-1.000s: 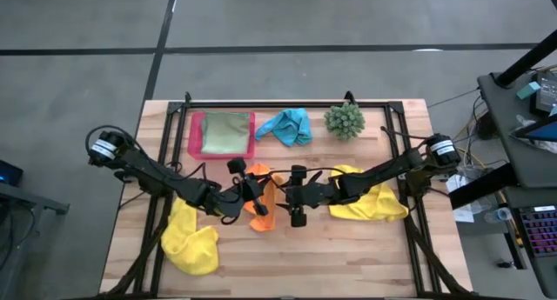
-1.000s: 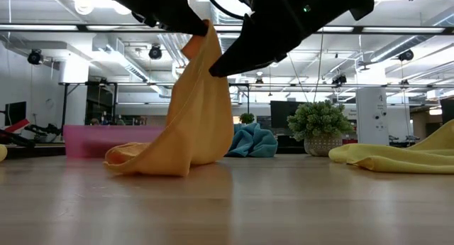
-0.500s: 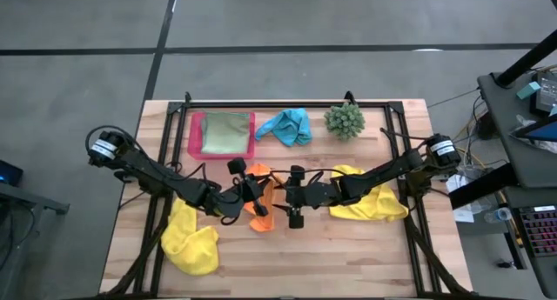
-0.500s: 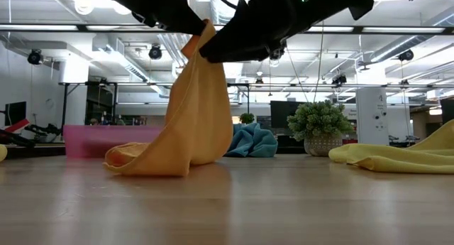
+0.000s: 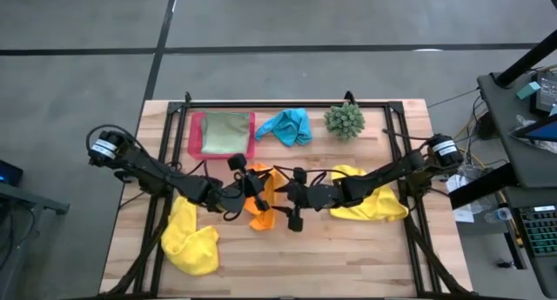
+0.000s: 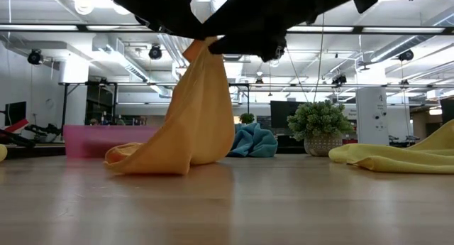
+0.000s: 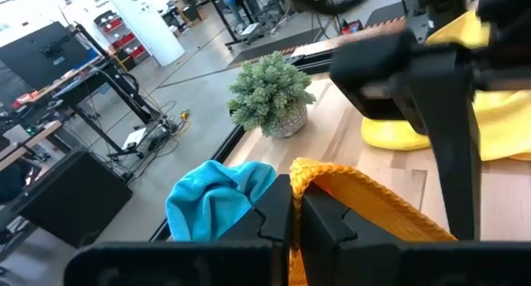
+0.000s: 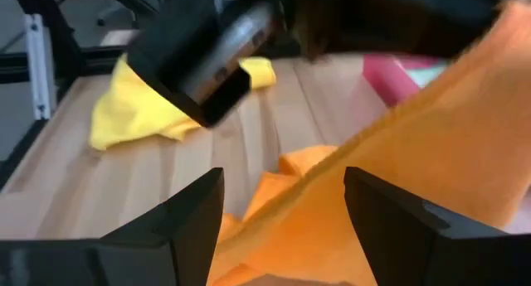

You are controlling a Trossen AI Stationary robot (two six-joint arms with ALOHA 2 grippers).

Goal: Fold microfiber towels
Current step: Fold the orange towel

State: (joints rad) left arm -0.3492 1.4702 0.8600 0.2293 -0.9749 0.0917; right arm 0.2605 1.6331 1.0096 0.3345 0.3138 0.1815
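An open lab: exposed ceiling ducts (image 6: 106, 46), monitors (image 6: 287, 113), equipment racks (image 7: 124, 25).

Bright ceiling strips light me evenly; my right wrist picture blurs, the arms overhead stay dark silhouettes.

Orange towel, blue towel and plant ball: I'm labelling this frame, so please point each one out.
Orange towel (image 6: 191, 117): low view, middle of the hanging cloth.
Blue towel (image 5: 287, 125): high view, centre of the crumpled heap.
Plant ball (image 5: 345, 120): high view, middle of the spiky top.
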